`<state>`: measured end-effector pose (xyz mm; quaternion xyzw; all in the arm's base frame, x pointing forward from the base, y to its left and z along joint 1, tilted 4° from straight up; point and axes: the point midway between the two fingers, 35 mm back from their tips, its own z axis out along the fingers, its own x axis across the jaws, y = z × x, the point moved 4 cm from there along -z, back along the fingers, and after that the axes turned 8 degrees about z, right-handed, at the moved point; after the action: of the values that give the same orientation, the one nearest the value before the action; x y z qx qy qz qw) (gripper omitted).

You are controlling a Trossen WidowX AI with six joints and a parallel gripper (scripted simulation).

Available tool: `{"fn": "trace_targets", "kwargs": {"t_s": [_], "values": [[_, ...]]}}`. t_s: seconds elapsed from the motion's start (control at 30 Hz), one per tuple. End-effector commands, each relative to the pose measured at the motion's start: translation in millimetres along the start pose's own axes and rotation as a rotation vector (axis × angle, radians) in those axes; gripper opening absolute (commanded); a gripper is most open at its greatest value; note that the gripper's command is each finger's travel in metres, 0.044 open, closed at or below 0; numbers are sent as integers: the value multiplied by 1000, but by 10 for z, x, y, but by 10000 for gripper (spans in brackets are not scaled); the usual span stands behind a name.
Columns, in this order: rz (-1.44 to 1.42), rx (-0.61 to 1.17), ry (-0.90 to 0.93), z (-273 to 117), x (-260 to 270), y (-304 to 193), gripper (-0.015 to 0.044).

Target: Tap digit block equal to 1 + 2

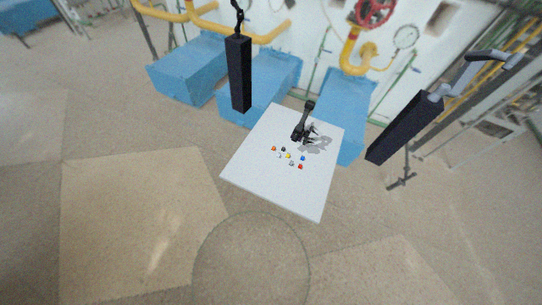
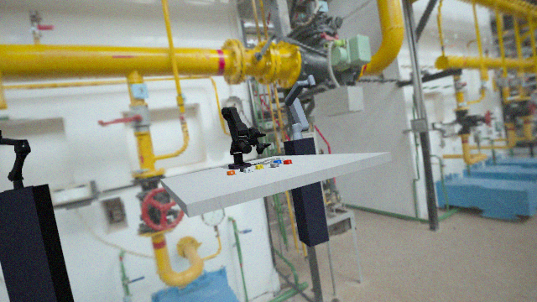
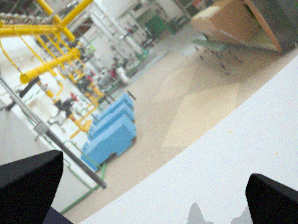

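Small blocks stand on the white table (image 1: 271, 186) (image 2: 336, 164) (image 3: 250, 145): orange (image 1: 273, 148) (image 2: 231, 173), black (image 1: 283, 149), white (image 1: 279, 155) (image 2: 247, 170), yellow (image 1: 288, 156) (image 2: 259, 167), grey (image 1: 291, 163) (image 2: 274, 165), blue (image 1: 302, 158) (image 2: 278, 162) and red (image 1: 300, 166) (image 2: 287, 162). Their digits are too small to read, so I cannot tell which shows 3. My gripper (image 1: 315, 135) (image 2: 267, 140) (image 3: 159, 175) is open and empty. It is raised above the table, off to the side of the blocks, touching none. No block shows in the wrist view.
The blocks stand close together near the arm. The gripper's shadow (image 1: 315, 146) falls on the table beside them. Two dark pillars (image 1: 239, 74) (image 1: 404, 129) carrying other arms stand off the table's sides. Blue casings (image 1: 343, 102) (image 3: 112, 137) and yellow pipes are beyond the table.
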<state>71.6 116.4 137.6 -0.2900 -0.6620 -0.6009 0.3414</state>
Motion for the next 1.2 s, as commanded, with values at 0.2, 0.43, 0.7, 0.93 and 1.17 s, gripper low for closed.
{"fn": "trace_targets", "kwargs": {"t_s": [0.2, 0.43, 0.7, 0.93, 1.17], "values": [[70, 182, -272, -268, -301, 469, 400], [225, 323, -715, -986, -654, 1041, 400], [479, 340, -1298, -2211, -785, 1558, 400], [575, 312, -1496, -2659, -733, 1676, 400], [575, 312, -1496, -2659, -733, 1676, 400]]}}
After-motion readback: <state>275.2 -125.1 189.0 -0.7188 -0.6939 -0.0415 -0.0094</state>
